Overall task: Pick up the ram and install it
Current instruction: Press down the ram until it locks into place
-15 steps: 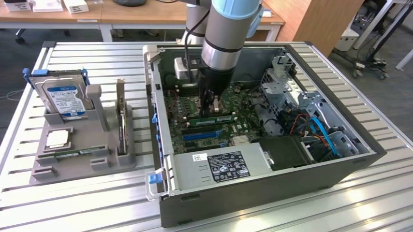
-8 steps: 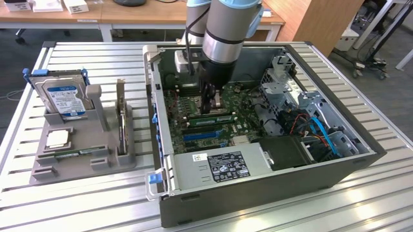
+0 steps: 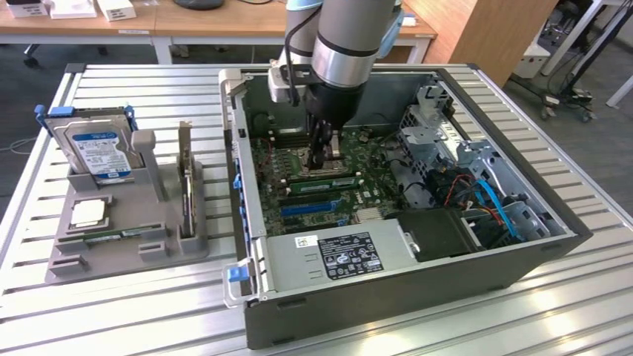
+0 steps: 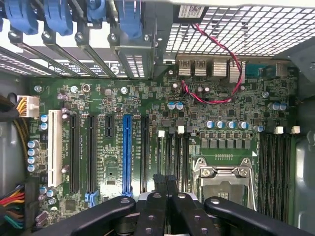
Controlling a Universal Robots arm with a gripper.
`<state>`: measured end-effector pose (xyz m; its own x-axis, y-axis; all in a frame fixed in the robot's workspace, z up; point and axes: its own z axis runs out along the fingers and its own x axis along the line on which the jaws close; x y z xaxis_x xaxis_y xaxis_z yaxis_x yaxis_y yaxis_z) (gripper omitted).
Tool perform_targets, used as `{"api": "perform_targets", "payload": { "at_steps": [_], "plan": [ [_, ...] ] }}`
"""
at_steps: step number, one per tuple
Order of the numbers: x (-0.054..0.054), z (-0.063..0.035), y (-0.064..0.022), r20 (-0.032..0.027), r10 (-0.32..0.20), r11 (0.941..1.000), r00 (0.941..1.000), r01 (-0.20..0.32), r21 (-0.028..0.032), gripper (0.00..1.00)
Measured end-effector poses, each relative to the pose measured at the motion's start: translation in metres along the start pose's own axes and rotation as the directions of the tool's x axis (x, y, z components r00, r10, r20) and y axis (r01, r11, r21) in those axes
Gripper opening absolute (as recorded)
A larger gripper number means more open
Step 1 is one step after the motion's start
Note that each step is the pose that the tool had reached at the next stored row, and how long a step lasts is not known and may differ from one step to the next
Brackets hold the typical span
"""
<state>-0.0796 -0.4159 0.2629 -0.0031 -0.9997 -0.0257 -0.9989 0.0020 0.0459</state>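
Reaching down into the open computer case (image 3: pixel 554 230), the gripper (image 3: pixel 319 162) had its fingers (image 4: pixel 165 189) pressed together, tips just above the motherboard (image 3: pixel 342 174) beside the processor socket (image 4: pixel 224 184). A ram (image 3: pixel 322 184) stick (green, lying lengthwise) sat in the memory slots right below the fingertips; whether they touched it could not be told.

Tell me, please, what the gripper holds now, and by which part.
It holds nothing. The gripper is shut, low over the motherboard, its tips near a green ram.
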Motion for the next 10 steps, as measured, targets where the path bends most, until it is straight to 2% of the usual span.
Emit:
{"api": "perform_targets", "payload": {
  "at_steps": [4,10],
  "plan": [
    [0.000,-0.0001,-0.0004,-0.0003,0.000,1.0000,1.0000,0.000,-0.0001,0.10],
    [0.000,-0.0008,-0.0143,-0.0002,0.000,1.0000,1.0000,0.000,-0.0007,0.10]
  ]
}}
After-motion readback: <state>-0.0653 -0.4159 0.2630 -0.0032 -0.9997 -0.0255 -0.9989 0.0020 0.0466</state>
